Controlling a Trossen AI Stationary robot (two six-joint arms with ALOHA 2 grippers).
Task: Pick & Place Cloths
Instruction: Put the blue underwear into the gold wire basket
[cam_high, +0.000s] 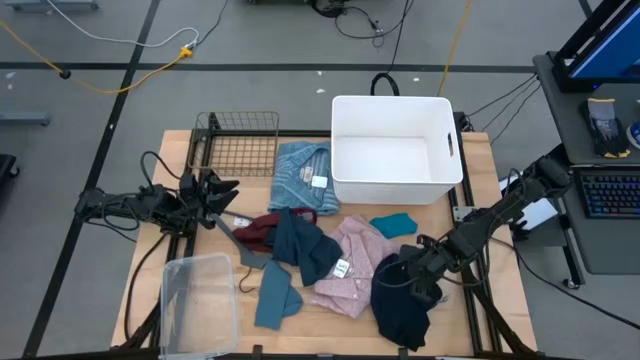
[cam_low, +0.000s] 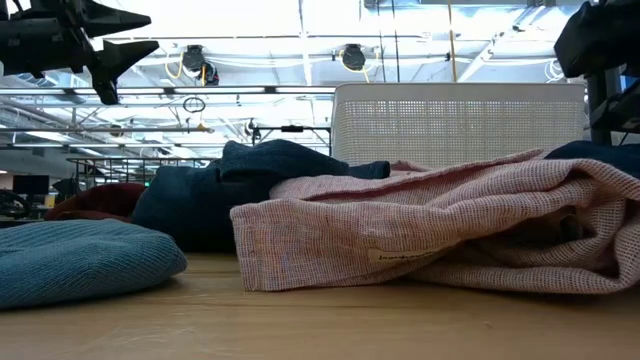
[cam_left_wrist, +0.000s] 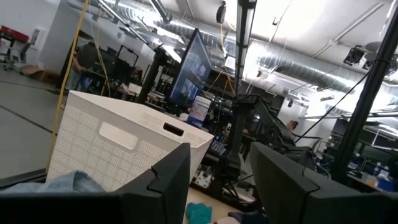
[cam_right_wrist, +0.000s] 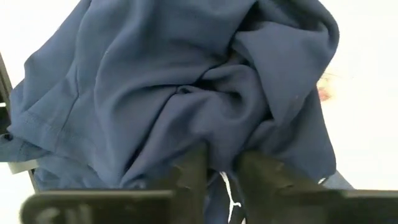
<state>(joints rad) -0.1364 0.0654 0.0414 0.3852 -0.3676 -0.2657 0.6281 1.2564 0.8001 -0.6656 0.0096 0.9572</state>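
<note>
A dark navy cloth (cam_high: 400, 308) lies crumpled at the table's near right, and my right gripper (cam_high: 418, 277) is shut on its top. In the right wrist view the navy cloth (cam_right_wrist: 174, 93) fills the picture. Left of it lie the pink tagged shirt (cam_high: 350, 265), a small teal piece (cam_high: 393, 224), a dark blue piece (cam_high: 305, 245), a maroon piece (cam_high: 260, 230) and a slate-blue piece (cam_high: 275, 295). A light blue striped shirt (cam_high: 300, 175) lies beside the white bin (cam_high: 395, 110). My left gripper (cam_high: 218, 195) hangs open above the table's left side and touches nothing. My right gripper pinches a raised fold (cam_right_wrist: 219, 149) of the navy cloth between its two fingers (cam_right_wrist: 189, 171). It comes from above, slanting down from the table's right side. How many layers it has, I cannot tell. The cloth rests bunched and slack on the table.
A wire basket (cam_high: 237, 145) stands at the far left, and a clear plastic box (cam_high: 200, 300) at the near left. The white bin takes up the far middle. A grey-blue strip of cloth lies by the maroon piece. Bare wood shows at the near edge (cam_low: 320, 320).
</note>
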